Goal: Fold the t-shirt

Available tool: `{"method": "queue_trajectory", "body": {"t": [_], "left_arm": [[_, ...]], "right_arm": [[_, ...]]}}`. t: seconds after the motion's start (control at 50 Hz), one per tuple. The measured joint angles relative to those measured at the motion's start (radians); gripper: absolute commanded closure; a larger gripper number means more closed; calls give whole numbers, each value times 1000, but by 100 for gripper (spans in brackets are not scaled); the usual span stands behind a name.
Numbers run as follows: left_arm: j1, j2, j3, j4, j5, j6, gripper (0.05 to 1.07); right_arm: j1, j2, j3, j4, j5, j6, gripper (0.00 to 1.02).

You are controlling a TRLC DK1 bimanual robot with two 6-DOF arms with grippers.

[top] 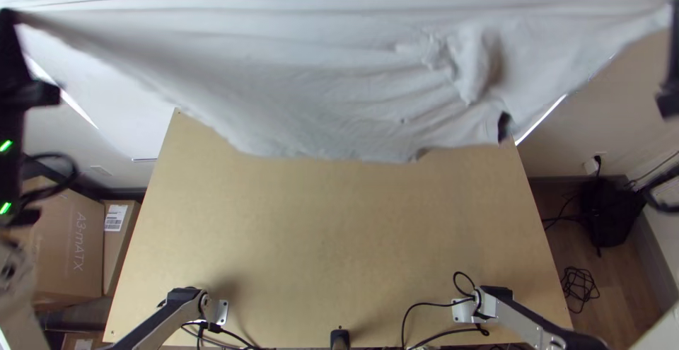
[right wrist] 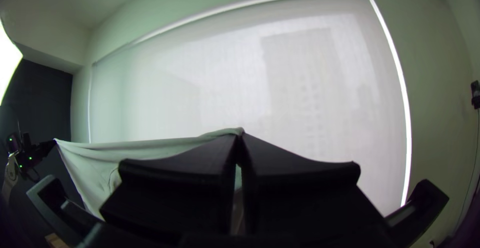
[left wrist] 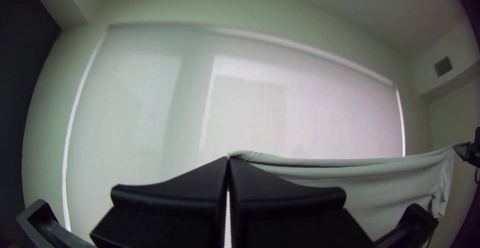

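Observation:
The pale grey t-shirt hangs stretched between both grippers, high above the table's far part, its top edge pulled nearly straight and its lower part drooping with creases and a bunched bit toward the right. At the top view's left edge is my left gripper, at one upper corner of the cloth; my right gripper is at the other. In the left wrist view my left gripper is shut on a corner of the t-shirt. My right gripper is likewise shut on the t-shirt in the right wrist view.
Below the cloth lies the wooden table, with the arms' bases and black cables at its near edge. Cardboard boxes stand on the floor at left. A black bag-like object and cables lie at right. A large window blind is behind.

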State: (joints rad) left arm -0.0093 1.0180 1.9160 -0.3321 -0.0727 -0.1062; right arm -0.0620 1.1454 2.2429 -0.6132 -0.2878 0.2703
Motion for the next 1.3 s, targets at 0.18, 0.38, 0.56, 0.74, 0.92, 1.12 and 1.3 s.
{"method": "queue_trajectory", "body": {"t": [0.18, 0.38, 0.56, 0.74, 0.92, 1.12, 1.3], "left_arm": [[-2, -151, 12, 17, -4, -34, 105], [-2, -242, -77, -23, -3, -67, 105], [-8, -342, -459, -17, 1, -74, 105], [-24, -423, -864, -20, 8, -82, 105], [-24, -442, -1149, 27, 50, -89, 105], [-30, -306, -1272, 156, 65, -90, 105], [-29, -87, -1256, 275, 69, -96, 105]], "right_arm": [[7, -137, -2, -15, 4, 20, 100], [30, -188, -70, -80, 4, 48, 100], [63, -223, -401, -84, 11, 52, 100], [115, -259, -849, -62, 20, 56, 100], [134, -276, -1242, 75, 30, 56, 100], [134, -189, -1376, 211, 31, 60, 100], [134, 38, -1321, 246, 31, 60, 100]]}}
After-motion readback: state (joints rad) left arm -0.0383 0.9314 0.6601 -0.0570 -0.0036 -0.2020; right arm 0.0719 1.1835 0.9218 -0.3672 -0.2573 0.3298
